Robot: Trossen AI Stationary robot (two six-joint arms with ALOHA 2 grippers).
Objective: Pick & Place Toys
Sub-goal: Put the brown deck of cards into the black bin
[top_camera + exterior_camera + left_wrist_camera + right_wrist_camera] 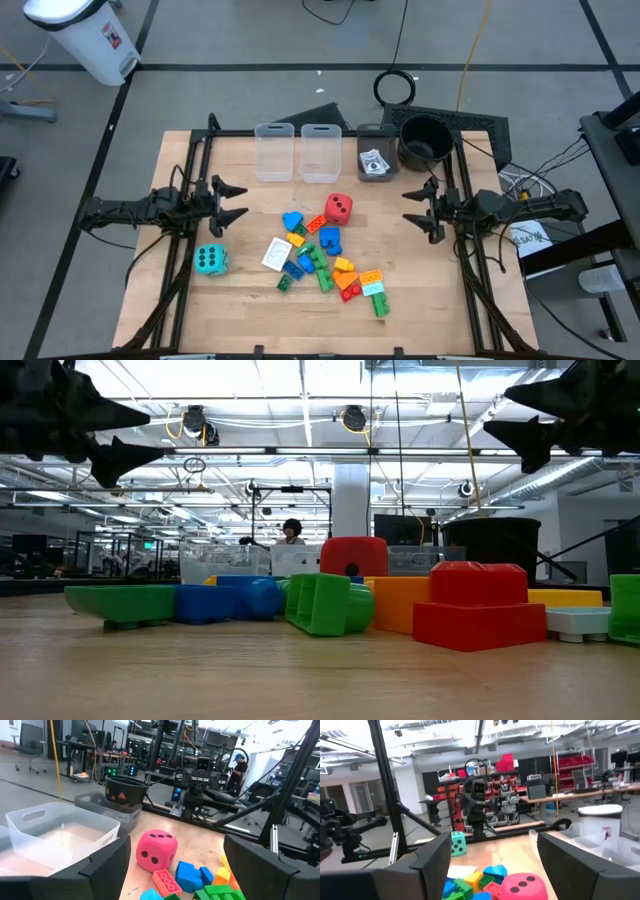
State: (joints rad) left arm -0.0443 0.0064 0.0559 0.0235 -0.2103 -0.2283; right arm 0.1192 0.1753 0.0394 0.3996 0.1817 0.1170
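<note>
Bench (400,300): wooden top, toys heaped near its middle, bins along the far edge.
Left claw (236,201): spread, holding nothing, hanging above the bench's left side, aimed at the heap.
Right claw (415,208): spread, holding nothing, above the right side, facing the left one across the toys.
Red die (339,208): at the far edge of the heap, resting on the bench, between the two claws.
Teal die (210,260): alone, left of the heap, near the left claw but apart from it.
Bricks (325,262): blue, green, orange, red and yellow, scattered close together in front of the red die.
White card (275,253): flat on the bench at the heap's left edge.
Clear bins (274,151): two side by side at the far edge, nothing seen inside.
Third bin (377,152): right of those two, cards lying in it.
Black pot (423,139): just right of the third bin.
Person (291,532): seen far off in the room behind the bench.
</note>
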